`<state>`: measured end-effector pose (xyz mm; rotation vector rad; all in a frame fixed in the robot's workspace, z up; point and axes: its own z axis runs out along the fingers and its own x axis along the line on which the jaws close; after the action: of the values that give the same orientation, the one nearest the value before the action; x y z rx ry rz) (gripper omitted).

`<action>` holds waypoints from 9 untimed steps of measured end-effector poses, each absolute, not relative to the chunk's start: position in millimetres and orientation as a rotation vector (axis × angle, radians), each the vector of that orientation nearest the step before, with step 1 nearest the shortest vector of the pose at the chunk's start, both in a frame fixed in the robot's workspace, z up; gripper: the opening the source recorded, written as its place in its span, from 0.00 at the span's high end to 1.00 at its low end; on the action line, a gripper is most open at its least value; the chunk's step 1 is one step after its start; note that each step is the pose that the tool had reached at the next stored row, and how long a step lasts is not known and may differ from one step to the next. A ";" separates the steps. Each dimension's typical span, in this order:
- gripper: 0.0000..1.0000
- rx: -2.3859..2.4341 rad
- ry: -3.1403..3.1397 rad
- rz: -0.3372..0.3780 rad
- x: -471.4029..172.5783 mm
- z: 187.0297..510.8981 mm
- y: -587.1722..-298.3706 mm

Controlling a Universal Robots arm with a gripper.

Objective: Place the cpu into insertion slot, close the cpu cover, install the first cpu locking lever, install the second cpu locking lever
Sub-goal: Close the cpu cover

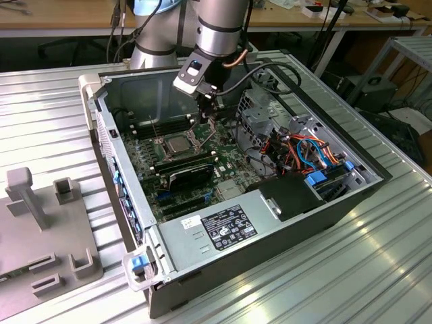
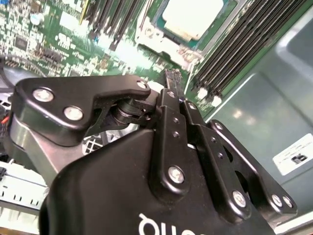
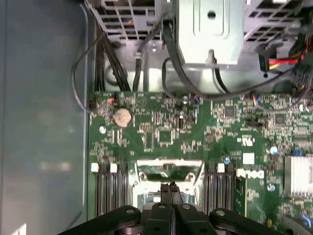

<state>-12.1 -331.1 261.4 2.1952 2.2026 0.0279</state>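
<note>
First wrist view: claw (image 3: 168,191) tip at cover (image 3: 168,164) edge; risk, a slip off that thin rim would gouge the board (image 3: 161,132). Second wrist view: claw (image 2: 172,78) pinched narrow, nothing held; cpu (image 2: 193,17) lies bare in slot (image 2: 161,39), beyond the tip. Exterior view: arm (image 1: 219,27) drops steeply into open case (image 1: 283,246), claw (image 1: 210,116) just beside cpu (image 1: 177,143)

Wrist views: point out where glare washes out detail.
In the second wrist view, the cpu top is blown out to near white; in the first wrist view, the metal bracket glares pale, while the motherboard reads clearly.
</note>
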 end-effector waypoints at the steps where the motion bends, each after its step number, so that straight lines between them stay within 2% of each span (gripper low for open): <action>1: 0.89 2.195 2.203 0.028 -7.9 261.4 -331.1; 9: 0.89 2.195 2.203 0.028 21.2 261.3 -331.0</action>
<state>21.2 -331.0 261.3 2.1951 2.2028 0.0279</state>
